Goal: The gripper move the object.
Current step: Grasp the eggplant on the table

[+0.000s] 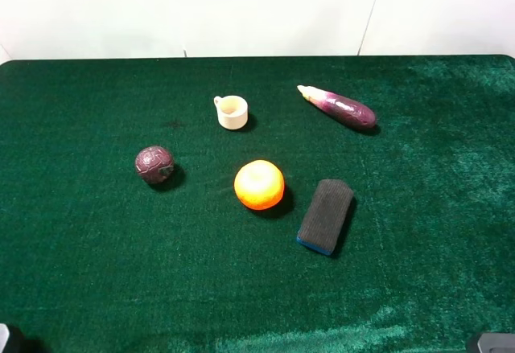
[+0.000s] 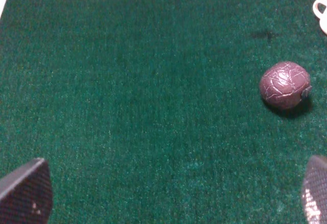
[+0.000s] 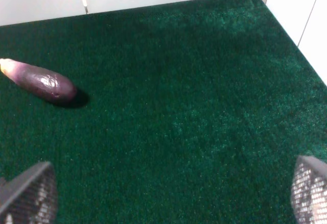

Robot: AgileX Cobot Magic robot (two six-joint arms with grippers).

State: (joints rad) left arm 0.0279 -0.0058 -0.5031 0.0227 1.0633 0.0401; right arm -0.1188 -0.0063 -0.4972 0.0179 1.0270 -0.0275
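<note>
Overhead view: cup [image 1: 232, 112] upper ctr, ball [image 1: 154, 164] mid-left, orange [image 1: 259, 184] ctr, sponge [image 1: 326, 216] just right of it, all apart on green cloth [image 1: 80, 272]. The eggplant [image 1: 338, 108] lies upper right of ctr, cream tip up-left, nothing touching it. The right claw [image 3: 168, 196] gapes wide, empty, w/ eggplant well ahead and off to one side. The left claw [image 2: 168, 193] is wide too, empty.
</note>
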